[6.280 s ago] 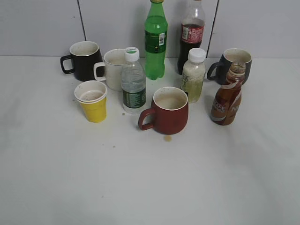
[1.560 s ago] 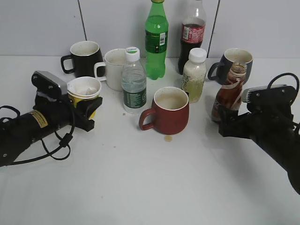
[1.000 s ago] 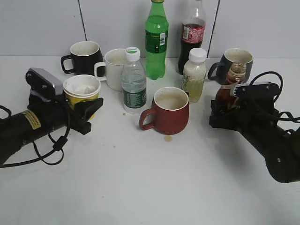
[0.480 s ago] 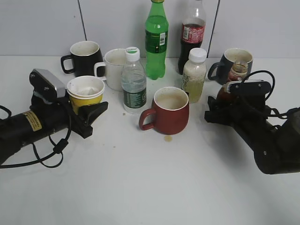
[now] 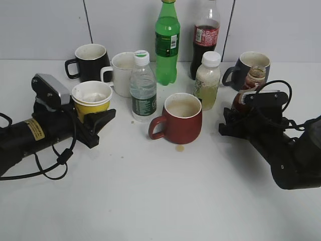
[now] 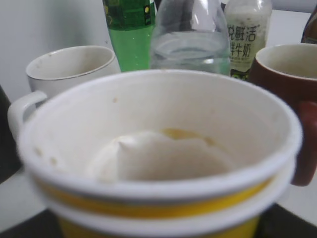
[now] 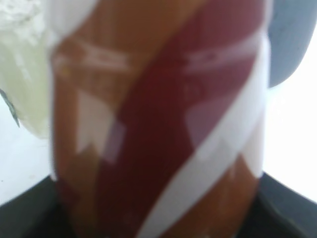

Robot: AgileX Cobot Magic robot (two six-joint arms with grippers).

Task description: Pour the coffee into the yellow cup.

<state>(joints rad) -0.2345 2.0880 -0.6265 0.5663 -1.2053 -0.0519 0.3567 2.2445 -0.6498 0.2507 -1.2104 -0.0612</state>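
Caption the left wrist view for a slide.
Yellow cup fills the frame; white mug, bottles and red mug behind.

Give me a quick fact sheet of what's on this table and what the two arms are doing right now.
Left gripper: jaws around the yellow cup
Right gripper: jaws around the coffee bottle; grip not visible
Yellow cup: upright, stained white inside, no coffee yet
Coffee bottle: upright, capless
Mugs: dark red mug, cream-white mug, black mug, dark blue mug
Other bottles: water, green soda, cola, pale drink
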